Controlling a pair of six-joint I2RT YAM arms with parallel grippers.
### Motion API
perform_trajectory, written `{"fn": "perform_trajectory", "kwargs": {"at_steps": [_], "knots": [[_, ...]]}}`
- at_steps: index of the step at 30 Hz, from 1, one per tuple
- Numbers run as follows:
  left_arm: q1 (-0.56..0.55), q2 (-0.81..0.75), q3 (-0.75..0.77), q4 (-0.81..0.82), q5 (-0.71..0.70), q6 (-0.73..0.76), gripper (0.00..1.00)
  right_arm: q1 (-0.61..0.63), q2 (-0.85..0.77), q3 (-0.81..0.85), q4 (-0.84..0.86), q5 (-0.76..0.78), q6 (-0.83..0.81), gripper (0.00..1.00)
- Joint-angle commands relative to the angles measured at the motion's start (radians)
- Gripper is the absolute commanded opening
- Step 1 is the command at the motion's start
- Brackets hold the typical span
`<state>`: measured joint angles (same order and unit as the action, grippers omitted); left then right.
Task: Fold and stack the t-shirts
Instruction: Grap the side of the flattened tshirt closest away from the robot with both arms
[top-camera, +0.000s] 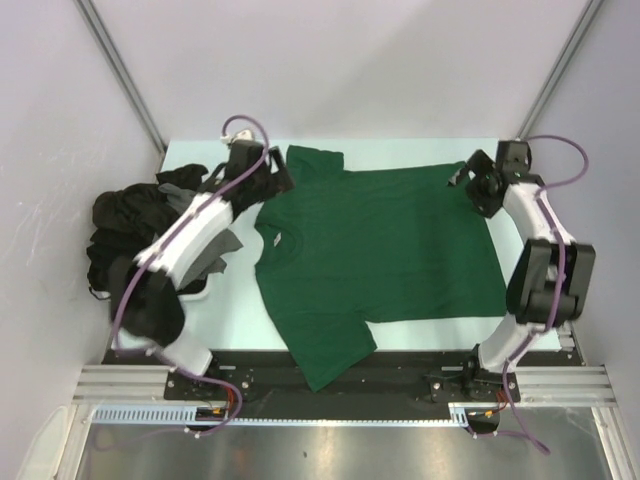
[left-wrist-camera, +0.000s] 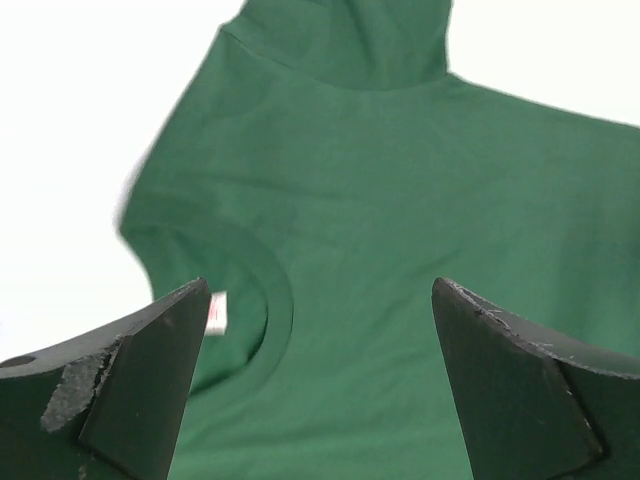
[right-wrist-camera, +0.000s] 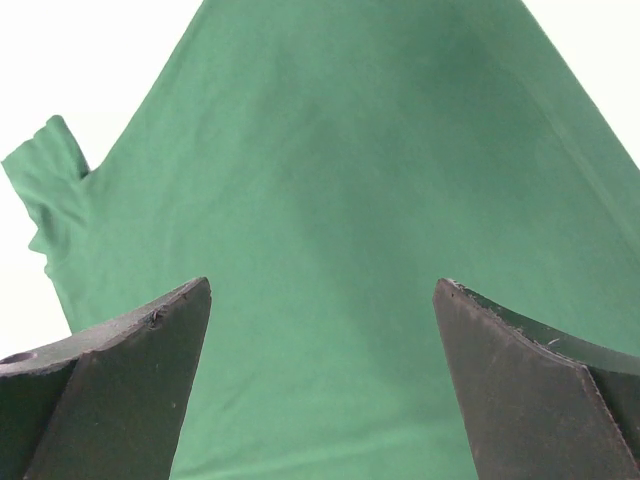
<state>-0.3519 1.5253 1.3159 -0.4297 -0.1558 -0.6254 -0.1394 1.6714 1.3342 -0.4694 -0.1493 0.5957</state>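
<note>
Green t-shirt lies spread flat across the pale desk, turned sideways: its collar points to the left, its hem to the right. One sleeve reaches toward the far edge. The other sleeve droops over the near edge of the desk between the two arm bases. A small white neck label shows inside the collar.

The left hand hangs over the shirt's far-left part, near the shoulder by the far sleeve. Its fingers are spread wide with no cloth between them. In its wrist view the collar and label sit just beside the left fingertip, lower than the fingers.

The right hand hangs at the shirt's far-right corner, by the hem. It too is spread wide and pinches nothing. Its wrist view shows plain green cloth running away beneath the fingers.

A heap of black and dark grey t-shirts sits crumpled at the desk's left edge, beside the left arm and apart from the green one.
</note>
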Motion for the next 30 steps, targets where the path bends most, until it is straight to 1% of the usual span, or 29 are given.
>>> {"fn": "perform_trajectory", "kwargs": {"at_steps": [1, 2, 3, 4, 5, 7, 8, 11, 13, 15, 16, 17, 19, 22, 23, 26, 30], "knots": [[0.028, 0.254, 0.187, -0.044, 0.081, 0.032, 0.99, 0.053, 0.166, 0.163, -0.055, 0.048, -0.053, 1.00], [0.028, 0.294, 0.225, -0.056, 0.081, 0.038, 0.98, 0.061, 0.201, 0.199, -0.111, 0.057, -0.056, 1.00], [0.027, 0.365, 0.265, -0.098, 0.088, 0.050, 0.98, 0.075, 0.271, 0.274, -0.139, 0.062, -0.060, 1.00], [0.025, 0.393, 0.325, -0.118, 0.093, 0.053, 0.97, 0.084, 0.299, 0.302, -0.168, 0.073, -0.076, 1.00], [0.022, 0.415, 0.342, -0.139, 0.094, 0.061, 0.97, 0.093, 0.327, 0.331, -0.216, 0.108, -0.085, 1.00], [0.013, 0.459, 0.368, -0.168, 0.070, 0.082, 0.99, 0.119, 0.366, 0.352, -0.233, 0.148, -0.103, 1.00], [0.011, 0.469, 0.367, -0.173, 0.053, 0.092, 1.00, 0.123, 0.373, 0.349, -0.230, 0.178, -0.123, 1.00], [0.014, 0.524, 0.388, -0.198, 0.003, 0.118, 1.00, 0.120, 0.419, 0.364, -0.228, 0.208, -0.155, 1.00], [0.021, 0.588, 0.452, -0.224, -0.002, 0.130, 0.99, 0.110, 0.476, 0.416, -0.239, 0.220, -0.172, 1.00], [0.021, 0.631, 0.497, -0.260, 0.013, 0.144, 0.99, 0.109, 0.525, 0.473, -0.294, 0.240, -0.203, 1.00], [0.019, 0.648, 0.528, -0.268, 0.022, 0.145, 1.00, 0.115, 0.574, 0.534, -0.319, 0.269, -0.217, 1.00], [0.016, 0.676, 0.542, -0.282, 0.028, 0.151, 0.99, 0.121, 0.593, 0.558, -0.363, 0.287, -0.230, 1.00], [0.007, 0.702, 0.584, -0.300, -0.002, 0.162, 1.00, 0.136, 0.638, 0.606, -0.405, 0.354, -0.270, 1.00], [-0.007, 0.769, 0.658, -0.352, -0.028, 0.191, 1.00, 0.182, 0.663, 0.620, -0.413, 0.402, -0.323, 1.00], [-0.012, 0.801, 0.681, -0.383, -0.036, 0.200, 0.99, 0.185, 0.674, 0.620, -0.413, 0.404, -0.329, 1.00], [-0.015, 0.845, 0.741, -0.408, -0.037, 0.213, 0.99, 0.181, 0.694, 0.623, -0.411, 0.390, -0.329, 1.00], [-0.015, 0.938, 0.819, -0.449, -0.051, 0.191, 0.99, 0.166, 0.726, 0.632, -0.408, 0.334, -0.309, 1.00]]}}
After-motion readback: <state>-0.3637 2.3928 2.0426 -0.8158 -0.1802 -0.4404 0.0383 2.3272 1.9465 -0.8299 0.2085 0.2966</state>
